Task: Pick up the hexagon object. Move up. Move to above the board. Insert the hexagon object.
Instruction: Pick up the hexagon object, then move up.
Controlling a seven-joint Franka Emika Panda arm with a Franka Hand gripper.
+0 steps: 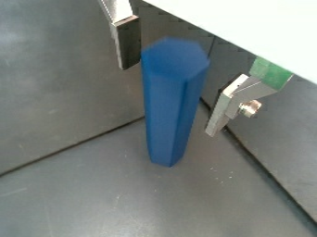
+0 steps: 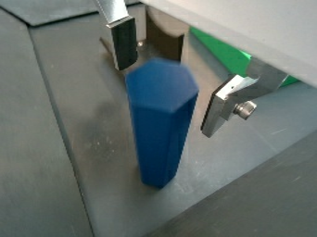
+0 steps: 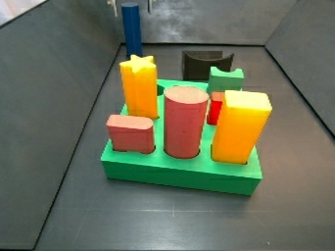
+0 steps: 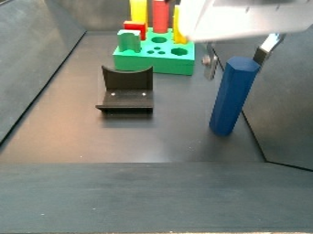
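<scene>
Dark-blue hexagon object [image 4: 232, 95] stands upright on the worktop [image 4: 110, 137], right of frame; the gripper [image 1: 173, 76] straddles its top, jaws open, not gripping. No readable writing. The board [image 4: 156, 57] sits upper centre.

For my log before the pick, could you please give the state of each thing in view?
hexagon object: upright on the floor, not gripped.
tool: open, fingers either side of the hexagon's top.
board: flat, several pegs standing in it.
fixture: standing on the floor, nothing in it.
</scene>
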